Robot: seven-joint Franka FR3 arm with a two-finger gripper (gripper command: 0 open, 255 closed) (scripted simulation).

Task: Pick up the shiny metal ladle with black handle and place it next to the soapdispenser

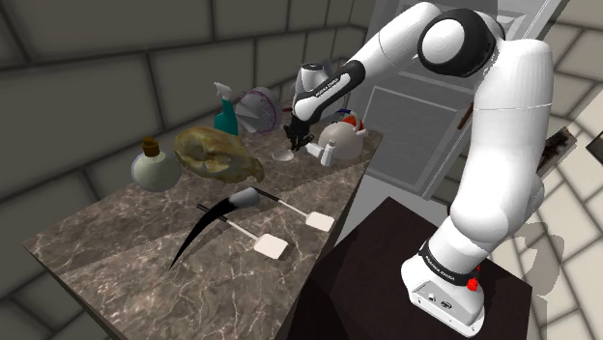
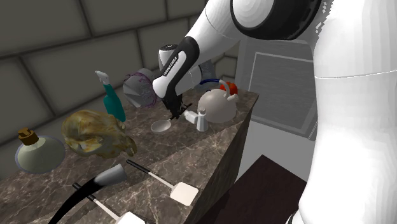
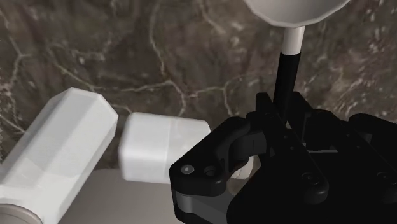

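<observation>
Holding ladle (image 3: 285,73) by its thin black handle, clamped between the fingers (image 3: 216,159) of gripper (image 3: 282,109). Pale round bowl at the low end of the handle, down at the dark marbled tabletop (image 1: 126,261); can't tell whether touching or just above. Located at the far end of the tabletop, just beside white soap dispenser (image 2: 202,119), on its left in the second exterior view. Handle slanting up from bowl into the fingers.

Next out, right behind the dispenser: white rounded pot (image 1: 345,135) with a red bit on top. Further toward the wall: ribbed grey-purple object (image 2: 141,89) and teal spray bottle (image 2: 113,102), upright. Left of those in the shoulder view: lumpy brownish-yellow object (image 1: 217,155), then round pale flask (image 1: 155,169) with a cork stopper.

Nearer end of the tabletop, well apart from the ladle: curved black horn-shaped thing (image 1: 208,227) with a grey wide end, lying across one of two spatulas (image 1: 311,217) with thin dark handles and flat white blades.

Arm reaching in from the stand (image 1: 445,290), white with dark joints, wrist tipped down over the ladle.
</observation>
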